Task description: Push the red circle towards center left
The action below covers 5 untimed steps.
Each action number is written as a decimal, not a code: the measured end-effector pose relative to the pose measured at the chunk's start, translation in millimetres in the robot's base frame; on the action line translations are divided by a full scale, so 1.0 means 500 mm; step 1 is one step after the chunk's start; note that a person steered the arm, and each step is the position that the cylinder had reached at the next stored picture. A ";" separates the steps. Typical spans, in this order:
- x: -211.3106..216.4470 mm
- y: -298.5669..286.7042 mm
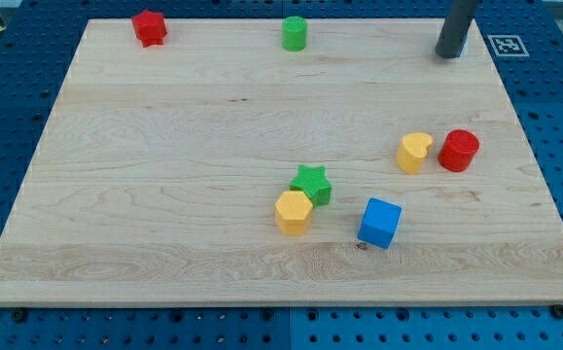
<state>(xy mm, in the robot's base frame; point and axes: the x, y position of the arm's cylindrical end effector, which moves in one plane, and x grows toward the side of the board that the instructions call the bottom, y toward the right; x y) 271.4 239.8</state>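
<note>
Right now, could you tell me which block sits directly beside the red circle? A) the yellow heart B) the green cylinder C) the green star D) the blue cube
A: the yellow heart sits right next to the red circle, on its left in the view, while my tip is far above them near the view's top.

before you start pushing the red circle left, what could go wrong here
1. The yellow heart-shaped block sits right against the left side of the red circular block, so a leftward push would likely shove both along.
2. My tip is near the view's top right, above the red circle; it must get round to the circle's right side without nudging it off course.
3. Further left, the green star block and yellow hexagonal block lie just below the straight path and may get clipped.
</note>
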 end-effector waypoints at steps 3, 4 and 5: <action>0.000 0.073; -0.009 0.073; 0.048 0.064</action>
<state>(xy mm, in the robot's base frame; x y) 295.4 271.9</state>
